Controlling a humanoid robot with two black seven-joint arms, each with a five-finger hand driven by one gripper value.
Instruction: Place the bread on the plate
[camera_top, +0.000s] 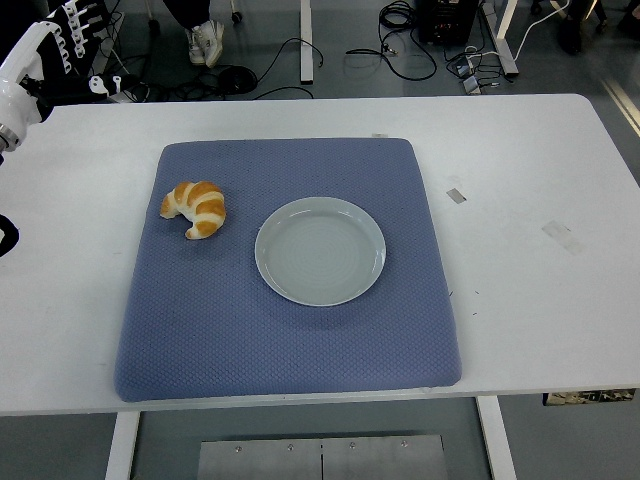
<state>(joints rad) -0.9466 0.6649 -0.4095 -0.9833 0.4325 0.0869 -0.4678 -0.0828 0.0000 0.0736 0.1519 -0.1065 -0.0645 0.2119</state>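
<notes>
Croissant (196, 208) sits on the blue mat (290, 340), just left of the empty plate (320, 250), not touching it. My left hand (45, 55) is raised at the table's far-left corner, well apart from the croissant, fingers (75, 25) spread, holding nothing.

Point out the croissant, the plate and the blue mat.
croissant (196, 208), head view, middle of its crust
plate (320, 250), head view, bare centre
blue mat (290, 345), head view, bare near part

Illumination bright, even and diffuse from overhead, with only faint soft shadows beneath the croissant (196, 208) and plate (320, 251), mild sheen on the plate's glaze, no harsh glare on the white table (520, 250), focus sharp throughout, slight wide-angle bowing at table edges.
</notes>
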